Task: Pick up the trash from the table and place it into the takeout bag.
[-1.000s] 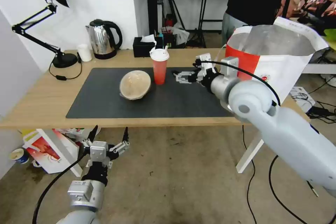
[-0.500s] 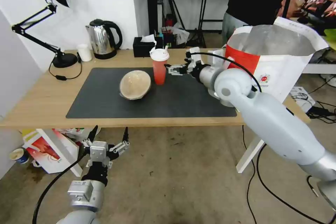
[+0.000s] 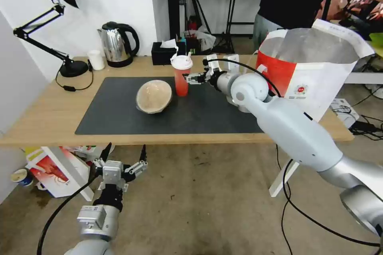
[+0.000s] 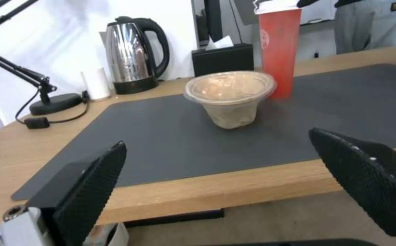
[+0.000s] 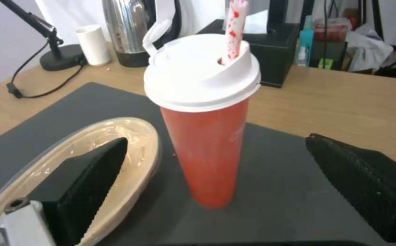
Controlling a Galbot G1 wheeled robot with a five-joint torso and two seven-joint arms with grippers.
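**Head view: right gripper lining up on the red cup**

Head view is showing the right gripper [image 3: 190, 79] reaching over the dark grey mat [image 3: 119, 115] of the table [image 3: 48, 107], its fingers spread open and pointing at the red cup [image 3: 182, 75] from the cup's right side, just beside it and not yet touching. Right wrist view is framing the same cup [image 5: 204, 119] between the two open black pads [image 5: 88, 181], which are standing on either side of the cup body with a gap on each side. The step in hand appears to be the approach to grasp the cup. The next move is likely calling for a short advance so that the pads bracket the cup's middle, then a gentle closing, since the cup is tall, narrow and probably easy to tip.

The cup is standing upright near the far middle of the mat, translucent red, with a white lid and a red-speckled straw [image 5: 235, 30] rising from it. The beige-brown bowl [image 3: 154, 96] is lying just to its left, covered with clear film. The takeout bag [image 3: 315, 67] is standing open at the right end of the table, its silver lining showing.

The left gripper [image 3: 123, 155] is hanging parked below the near table edge, jaws wide open, facing the bowl [image 4: 230, 97].
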